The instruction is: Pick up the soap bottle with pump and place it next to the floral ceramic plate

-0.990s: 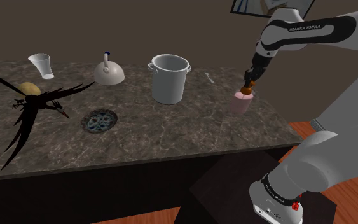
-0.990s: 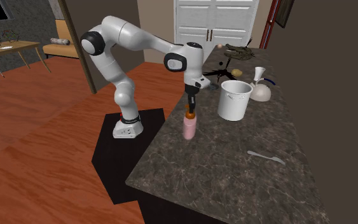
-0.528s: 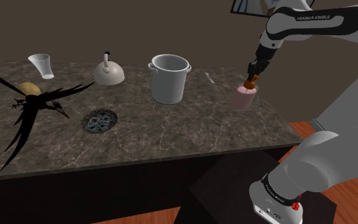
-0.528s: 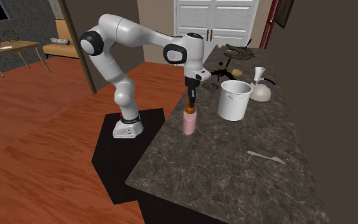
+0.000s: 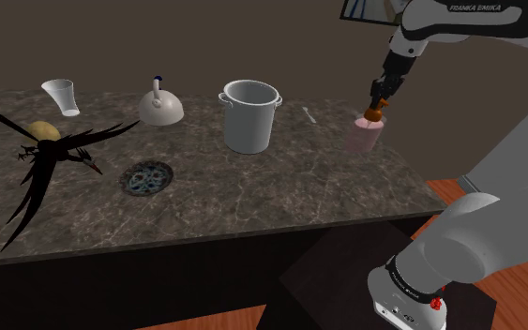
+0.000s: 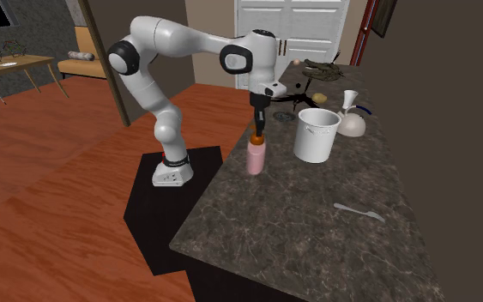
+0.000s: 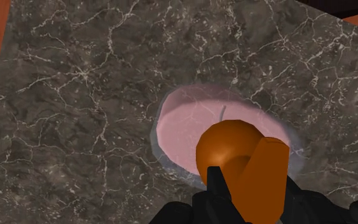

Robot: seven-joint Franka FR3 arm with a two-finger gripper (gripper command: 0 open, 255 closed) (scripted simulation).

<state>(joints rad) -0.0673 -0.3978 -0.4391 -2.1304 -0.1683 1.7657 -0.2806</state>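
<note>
Black fingers [image 7: 215,184] clasp the pink soap bottle [image 5: 361,139].

Pink soap bottle [image 5: 362,138] with orange pump [image 5: 373,112]; dark, white-veined counter [image 5: 252,197].

One bottle [image 5: 362,137], one pot [image 5: 248,119], one plate [image 5: 146,178], one kettle [image 5: 160,108], one cup [image 5: 60,95].

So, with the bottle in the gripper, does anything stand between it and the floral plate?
The grey pot stands near the straight line from the soap bottle to the plate, slightly farther back on the counter. The surface in front of the pot looks bare, so the gripper, shut on the pump, could probably pass there.
</note>
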